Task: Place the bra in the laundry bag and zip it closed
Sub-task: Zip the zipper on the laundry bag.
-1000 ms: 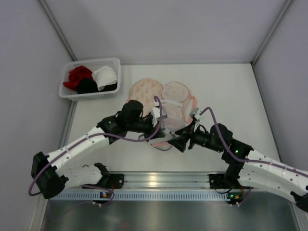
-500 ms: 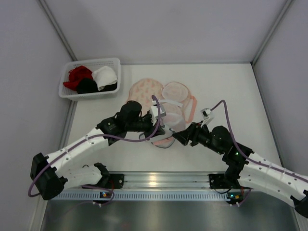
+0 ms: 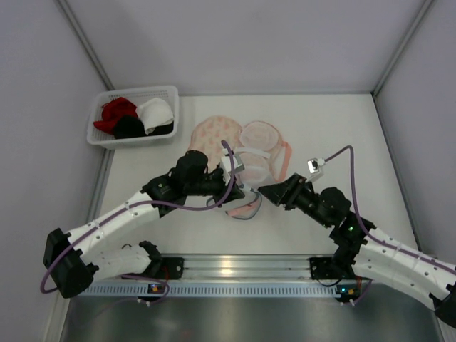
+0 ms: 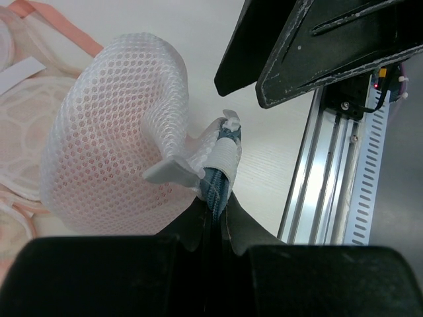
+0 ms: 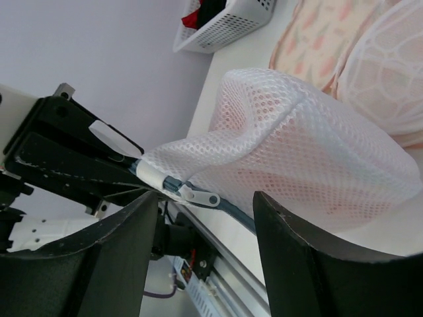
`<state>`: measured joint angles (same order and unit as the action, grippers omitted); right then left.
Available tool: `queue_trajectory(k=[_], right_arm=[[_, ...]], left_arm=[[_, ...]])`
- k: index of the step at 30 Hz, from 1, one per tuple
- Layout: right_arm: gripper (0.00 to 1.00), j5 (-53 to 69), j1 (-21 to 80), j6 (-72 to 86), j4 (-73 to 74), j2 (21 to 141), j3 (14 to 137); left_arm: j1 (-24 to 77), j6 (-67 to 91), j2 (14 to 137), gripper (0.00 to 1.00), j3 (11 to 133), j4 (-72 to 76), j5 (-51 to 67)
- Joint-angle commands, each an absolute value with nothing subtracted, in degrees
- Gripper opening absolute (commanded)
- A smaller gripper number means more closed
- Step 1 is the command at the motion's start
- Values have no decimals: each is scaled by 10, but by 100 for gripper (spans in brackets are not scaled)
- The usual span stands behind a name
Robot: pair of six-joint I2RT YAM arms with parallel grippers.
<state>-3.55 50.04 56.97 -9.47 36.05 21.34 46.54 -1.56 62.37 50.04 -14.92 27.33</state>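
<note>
A white mesh laundry bag [image 3: 244, 204] with a blue zip lies near the table's front. Pale pink fabric, the bra, shows through its mesh [image 4: 112, 145]; its shape is hidden. My left gripper [image 3: 234, 189] is shut on the bag's zip end [image 4: 215, 201]. The white zip pull [image 4: 230, 122] sticks out just beyond the fingertips. My right gripper [image 3: 265, 191] is open and empty, just right of the bag. In the right wrist view the zip pull [image 5: 198, 196] lies between the open fingers, untouched, with the mesh bag [image 5: 297, 145] behind it.
A round peach floral bag half [image 3: 214, 134] and a mesh dome with an orange rim [image 3: 260, 151] lie behind the mesh bag. A white basket [image 3: 135, 91] with red, black and white garments stands at the back left. The aluminium rail [image 3: 235, 267] runs along the front edge.
My right gripper has turned, close to the mesh bag, and is still open. My left gripper has kept its hold on the zip end.
</note>
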Motion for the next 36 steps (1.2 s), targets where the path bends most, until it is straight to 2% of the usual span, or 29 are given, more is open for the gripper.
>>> queue_trajectory(k=[1,15,30,36], right_arm=[[60,-36,490,615,-157,362,207],[58,-5,476,635,-191,417,219],[49,13,462,669,-206,407,220],[49,20,461,678,-215,424,220]], left_arm=[[464,-4,609,0,500,-92,257],[465,-2,601,0,490,-76,259],[475,28,615,0,484,-51,229],[481,27,617,0,485,-50,229]])
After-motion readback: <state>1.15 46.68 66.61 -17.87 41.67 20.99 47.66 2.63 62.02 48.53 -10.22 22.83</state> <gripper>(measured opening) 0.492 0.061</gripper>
